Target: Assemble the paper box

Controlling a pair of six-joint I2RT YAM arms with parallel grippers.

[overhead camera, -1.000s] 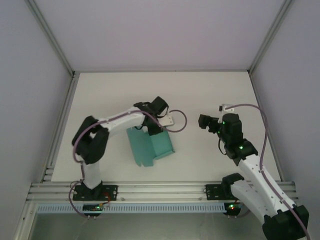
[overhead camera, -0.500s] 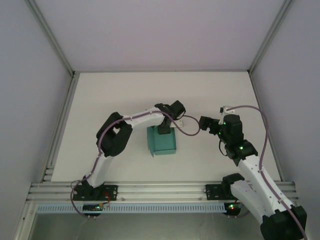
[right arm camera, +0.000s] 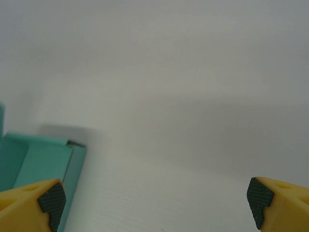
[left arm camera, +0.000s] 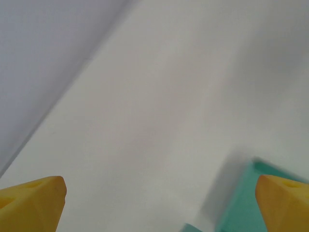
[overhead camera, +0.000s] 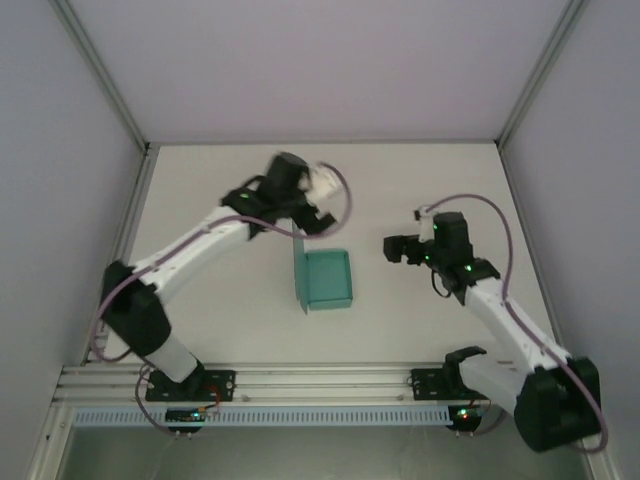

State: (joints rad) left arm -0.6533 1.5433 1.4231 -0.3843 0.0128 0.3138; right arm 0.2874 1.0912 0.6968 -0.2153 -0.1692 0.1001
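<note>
The paper box (overhead camera: 328, 279) is a small teal-green rectangular box lying on the table's middle, with one flap (overhead camera: 300, 274) standing up along its left side. My left gripper (overhead camera: 312, 218) hovers just beyond the box's far edge, apart from it and open. In the left wrist view the left gripper (left arm camera: 159, 208) has its yellow fingertips (left arm camera: 34, 203) wide apart over bare table, and the box's corner (left arm camera: 244, 203) lies at the lower right. My right gripper (overhead camera: 392, 248) stands open to the right of the box. In the right wrist view the right gripper (right arm camera: 157, 205) holds nothing, and the box (right arm camera: 41, 162) is at the left.
The white table (overhead camera: 200, 200) is enclosed by pale walls on three sides, with metal frame posts (overhead camera: 105, 90) at the back corners. An aluminium rail (overhead camera: 320, 380) carrying both arm bases runs along the near edge.
The left gripper opened, let go of the box and drew back toward the far side. The box was turned and set square on the table. The right gripper edged left.
</note>
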